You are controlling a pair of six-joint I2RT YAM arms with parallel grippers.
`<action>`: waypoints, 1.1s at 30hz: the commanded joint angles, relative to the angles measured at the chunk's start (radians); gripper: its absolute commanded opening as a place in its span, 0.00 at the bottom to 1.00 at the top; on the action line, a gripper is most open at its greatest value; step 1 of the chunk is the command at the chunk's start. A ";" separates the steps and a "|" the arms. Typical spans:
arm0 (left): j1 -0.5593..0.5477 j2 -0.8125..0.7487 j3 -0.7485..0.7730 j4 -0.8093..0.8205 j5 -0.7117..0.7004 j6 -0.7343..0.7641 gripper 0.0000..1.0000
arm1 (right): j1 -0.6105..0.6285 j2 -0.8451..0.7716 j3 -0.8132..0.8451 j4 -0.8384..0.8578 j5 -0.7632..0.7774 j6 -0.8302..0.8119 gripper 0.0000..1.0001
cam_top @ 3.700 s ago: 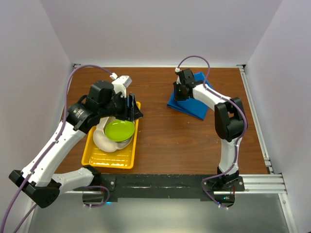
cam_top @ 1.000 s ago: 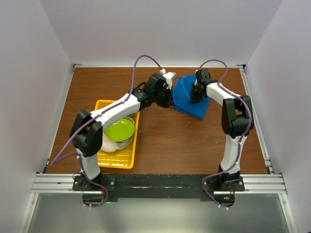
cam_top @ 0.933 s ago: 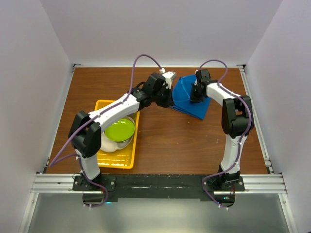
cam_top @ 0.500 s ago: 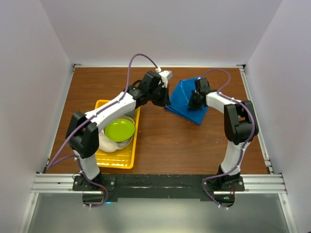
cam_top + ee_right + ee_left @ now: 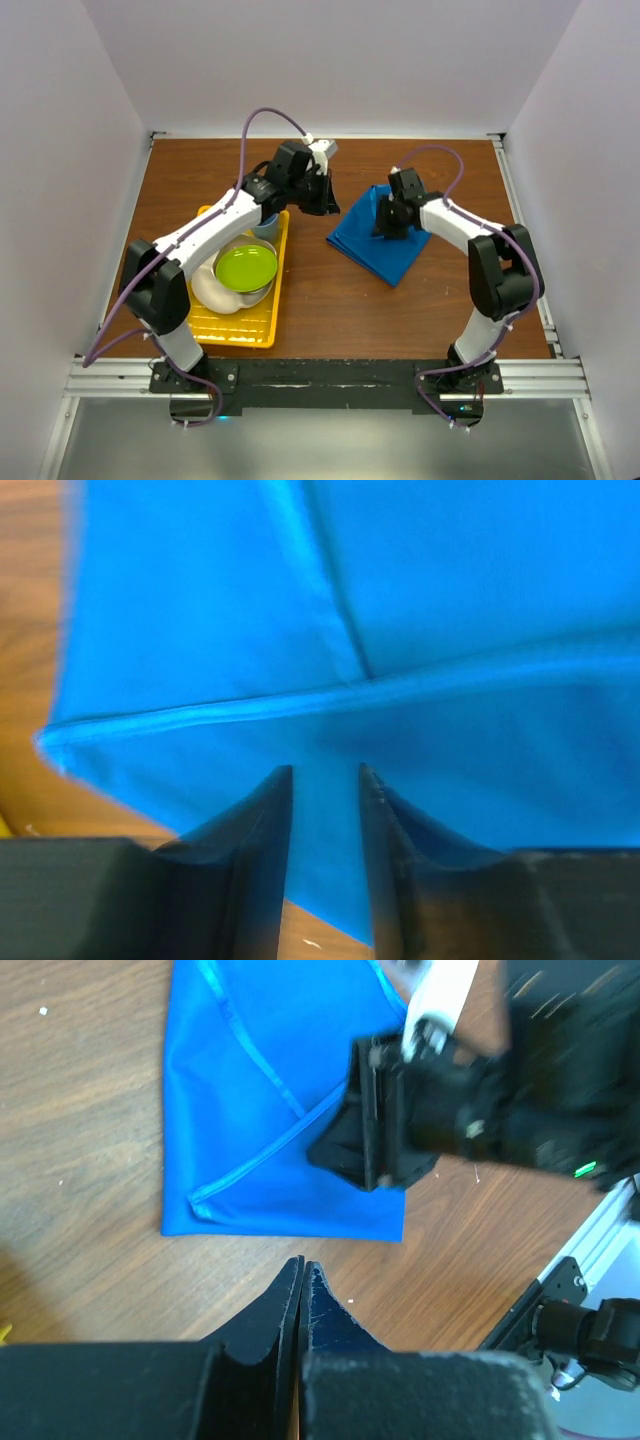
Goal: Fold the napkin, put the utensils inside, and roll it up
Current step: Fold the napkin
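Note:
The napkin [image 5: 372, 252] is a bright blue cloth lying folded flat on the brown table, right of centre. My right gripper [image 5: 385, 224] hovers low over its far part; in the right wrist view its fingers [image 5: 268, 810] stand parted above the napkin [image 5: 420, 600] with nothing gripped between them. My left gripper [image 5: 325, 203] sits just left of the cloth, off its edge. In the left wrist view its jaws [image 5: 302, 1268] are pressed together and empty over bare wood, with the napkin [image 5: 260, 1110] and the right gripper [image 5: 400, 1130] ahead of them. The utensils are out of view.
A yellow tray [image 5: 200, 325] at the left holds a lime-green bowl [image 5: 246, 268], a white dish [image 5: 208, 290] and a small blue cup [image 5: 266, 226] under my left arm. A metal rail [image 5: 525, 240] borders the table's right side.
The napkin has been dragged nearer and to the left and now lies flat. My right gripper has opened and let go of it. My left gripper has moved rightward toward the cloth.

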 commanded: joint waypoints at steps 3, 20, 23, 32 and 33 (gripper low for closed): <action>0.060 -0.052 0.030 -0.047 0.086 -0.088 0.07 | 0.003 -0.139 0.113 -0.163 -0.012 -0.618 0.61; 0.066 -0.150 -0.111 0.019 0.058 -0.211 0.14 | 0.254 -0.367 -0.188 -0.080 0.074 -1.002 0.79; 0.067 -0.164 -0.130 0.018 0.060 -0.208 0.14 | 0.280 -0.352 -0.186 -0.087 0.081 -1.022 0.77; 0.066 -0.201 -0.143 0.009 0.034 -0.208 0.14 | 0.296 -0.248 -0.180 -0.020 0.113 -1.013 0.68; 0.066 -0.201 -0.145 0.010 0.035 -0.209 0.14 | 0.296 -0.240 -0.177 -0.009 0.120 -1.010 0.67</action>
